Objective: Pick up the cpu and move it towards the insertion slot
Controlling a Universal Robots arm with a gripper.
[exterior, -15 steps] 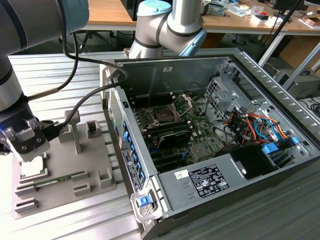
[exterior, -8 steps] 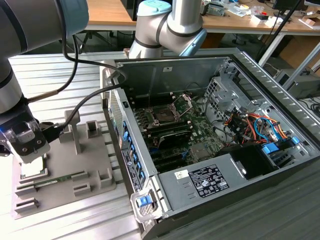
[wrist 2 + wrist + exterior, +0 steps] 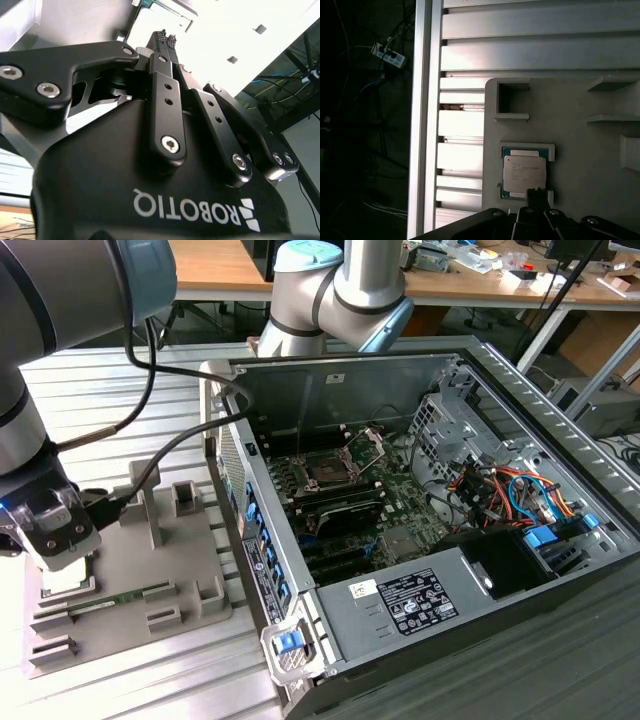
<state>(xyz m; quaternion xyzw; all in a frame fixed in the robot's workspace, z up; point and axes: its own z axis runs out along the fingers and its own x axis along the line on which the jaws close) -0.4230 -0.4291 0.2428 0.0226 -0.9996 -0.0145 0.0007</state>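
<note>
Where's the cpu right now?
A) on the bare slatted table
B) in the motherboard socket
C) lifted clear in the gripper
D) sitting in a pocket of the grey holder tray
D: in the first wrist view the cpu lies flat in a pocket of the grey holder tray, with the gripper close by its edge.

We see the cpu (image 3: 524, 174) lying flat, silvery top up, in a recess of a grey tray (image 3: 580, 150). The insertion slot (image 3: 328, 471) sits on the board (image 3: 400, 502), dark-centred, its metal plate hinged up.
</note>
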